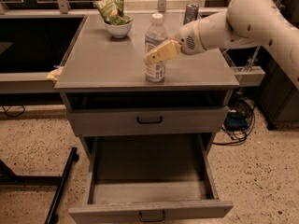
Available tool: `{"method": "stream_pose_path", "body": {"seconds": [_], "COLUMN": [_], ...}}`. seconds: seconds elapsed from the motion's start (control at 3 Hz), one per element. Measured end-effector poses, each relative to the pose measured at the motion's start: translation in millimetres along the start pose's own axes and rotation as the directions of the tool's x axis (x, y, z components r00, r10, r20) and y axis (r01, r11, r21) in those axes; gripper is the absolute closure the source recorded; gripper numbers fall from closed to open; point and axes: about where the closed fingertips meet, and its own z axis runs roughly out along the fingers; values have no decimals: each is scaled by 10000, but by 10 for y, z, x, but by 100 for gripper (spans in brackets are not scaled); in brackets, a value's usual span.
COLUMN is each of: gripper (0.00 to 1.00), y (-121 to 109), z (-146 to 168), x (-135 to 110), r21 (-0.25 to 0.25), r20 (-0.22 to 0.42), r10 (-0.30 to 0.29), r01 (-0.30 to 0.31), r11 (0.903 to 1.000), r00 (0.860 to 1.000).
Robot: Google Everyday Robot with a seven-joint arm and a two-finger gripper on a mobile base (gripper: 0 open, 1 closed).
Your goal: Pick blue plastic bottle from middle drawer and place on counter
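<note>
The blue plastic bottle (155,35), clear with a white cap, stands upright on the counter (103,64) near its front edge. My gripper (153,55) reaches in from the right and is open at the bottle's middle. One beige finger (161,52) lies across the bottle's front; the other is hidden behind it. The middle drawer (149,209) is pulled out wide below, and its tray holds nothing.
A white bowl (117,28) with a green snack bag stands at the back of the counter. A metal can (190,13) stands at the back right. A shut drawer front (149,120) sits above the open drawer. Cables lie on the floor to the right.
</note>
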Motion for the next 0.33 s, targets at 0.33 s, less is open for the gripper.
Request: {"method": "stream_pose_path", "body": {"seconds": [0.33], "gripper": [0], "y": [0], "z": [0], "x": [0], "r21": [-1], "r20": [0], "r10": [0], "r01": [0], "r11": [10000], "r00": [10000]}}
